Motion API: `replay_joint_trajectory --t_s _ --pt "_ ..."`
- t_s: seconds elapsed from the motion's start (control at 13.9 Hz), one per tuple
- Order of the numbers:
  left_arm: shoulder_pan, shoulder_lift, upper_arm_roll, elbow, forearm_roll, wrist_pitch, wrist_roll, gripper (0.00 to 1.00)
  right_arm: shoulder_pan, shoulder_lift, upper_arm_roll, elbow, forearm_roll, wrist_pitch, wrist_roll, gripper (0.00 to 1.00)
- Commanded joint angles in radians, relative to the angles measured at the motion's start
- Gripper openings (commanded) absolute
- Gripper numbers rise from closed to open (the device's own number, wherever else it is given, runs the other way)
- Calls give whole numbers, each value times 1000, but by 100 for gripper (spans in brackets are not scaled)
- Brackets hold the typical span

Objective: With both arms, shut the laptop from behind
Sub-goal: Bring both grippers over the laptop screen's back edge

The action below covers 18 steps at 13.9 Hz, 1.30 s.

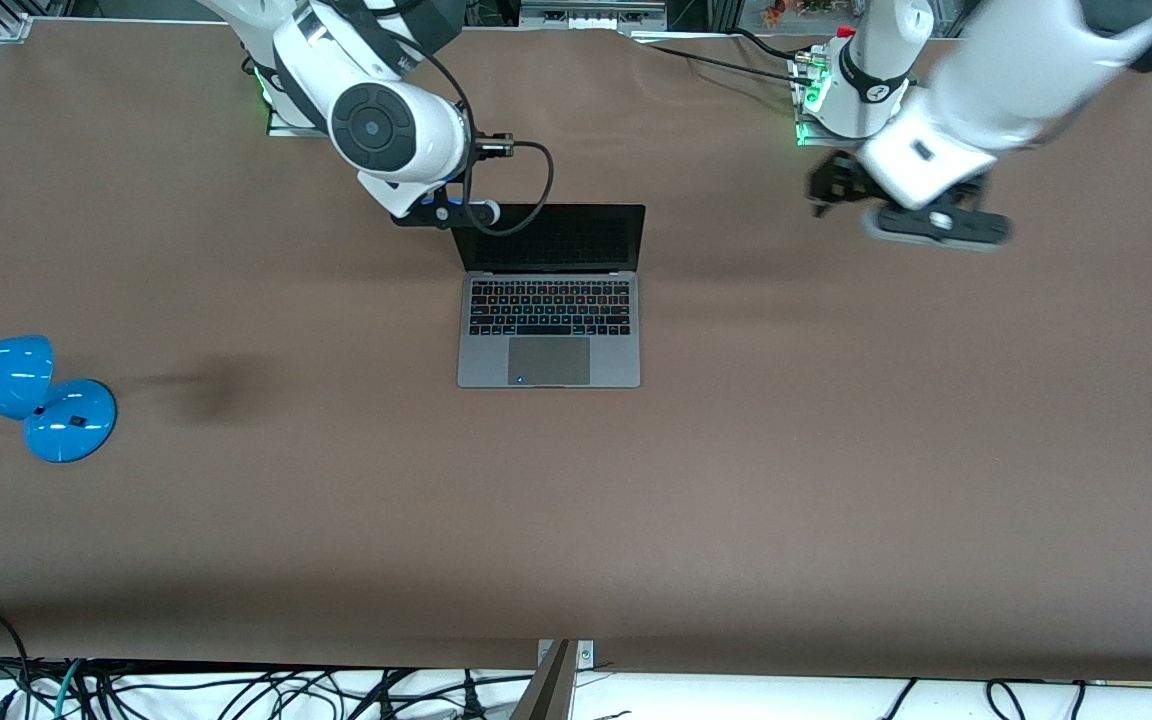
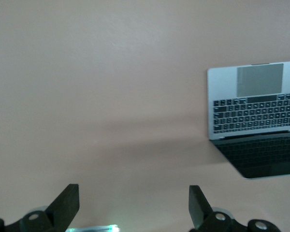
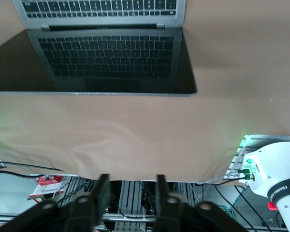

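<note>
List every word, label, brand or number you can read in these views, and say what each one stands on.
"FRANKA": on the white base of the right arm, seen in the right wrist view; the letters after it are cut off.
Key legends on the laptop: too small to read.
Lettering on the right arm near its joint cap: partly hidden, not readable.
Round mark on the left arm's base in the front view: too small to read.
</note>
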Motion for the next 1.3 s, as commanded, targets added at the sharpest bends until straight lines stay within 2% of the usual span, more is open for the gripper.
replay_joint_trajectory --t_s 0.0,0.07,0.22,0.29,0.36,0.5,0.72,1.23 --pt "5 22 -82 10 -16 2 -117 98 9 7 -2 -2 18 -22 9 18" --pt "5 34 -125 10 -18 2 -174 89 12 8 -2 -2 18 -34 9 16" --pt "5 62 -204 9 -44 2 -295 35 19 19 -2 -5 18 -49 5 13" --pt "5 77 -224 7 -79 0 -344 12 19 24 -2 -11 18 -56 0 12" --pt "5 97 -236 7 -125 0 -372 0 19 34 -2 -23 18 -56 -1 10" --pt "-8 143 -259 7 -191 2 -418 0 20 53 -2 -37 18 -56 0 5" --pt "-38 220 -267 4 -214 20 -501 0 19 74 -2 -40 18 -54 2 0" --pt "-95 341 -267 -9 -212 94 -602 0 19 113 -9 -39 2 -42 -35 0"
